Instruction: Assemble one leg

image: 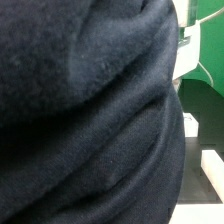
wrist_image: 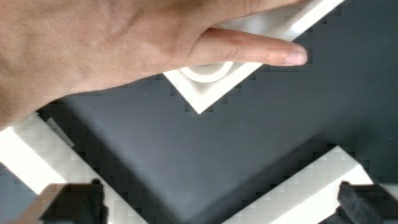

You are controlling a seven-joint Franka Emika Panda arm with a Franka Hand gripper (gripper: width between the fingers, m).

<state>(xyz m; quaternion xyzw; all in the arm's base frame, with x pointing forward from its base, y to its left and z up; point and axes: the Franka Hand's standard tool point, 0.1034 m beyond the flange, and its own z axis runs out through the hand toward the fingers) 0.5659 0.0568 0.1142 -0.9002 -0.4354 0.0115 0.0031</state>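
No leg shows in either view. In the wrist view my gripper [wrist_image: 217, 212] is open and empty, its two dark fingertips [wrist_image: 71, 205] far apart over the dark table. A bare human hand [wrist_image: 125, 45] lies over a large flat white panel; one pointed corner of the panel with a round socket [wrist_image: 208, 78] shows under the thumb. The hand and panel are well ahead of my fingers, not touching them. In the exterior view the gripper is hidden.
A dark blue garment [image: 85, 110] right in front of the exterior camera blocks nearly all of that view; only a green and white strip [image: 205, 60] shows at its right. White rails [wrist_image: 299, 175] cross the dark table [wrist_image: 214, 150] near my fingers.
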